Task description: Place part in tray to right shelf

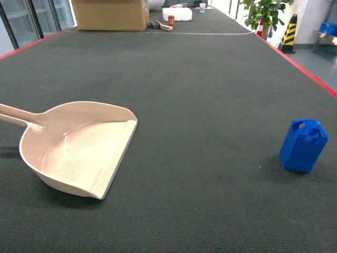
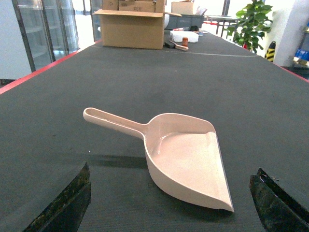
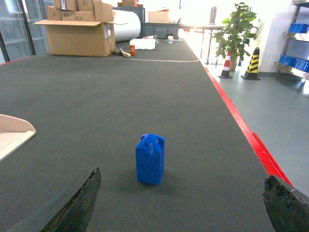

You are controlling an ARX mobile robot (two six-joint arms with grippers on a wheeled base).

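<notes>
Even, bright indoor light is falling across all 3 views. Daylight is blowing out the far background, washing the top of the head view and the doorway area in the right wrist view to white. The tray [image 1: 79, 150] is casting a soft shadow beneath its left rim; the part [image 1: 304, 145] is throwing a faint one at its base. The dark carpet [image 1: 200, 95] is showing fine grain. Gripper fingers [image 2: 65, 203] are sitting blurred in the wrist views' lower corners
</notes>
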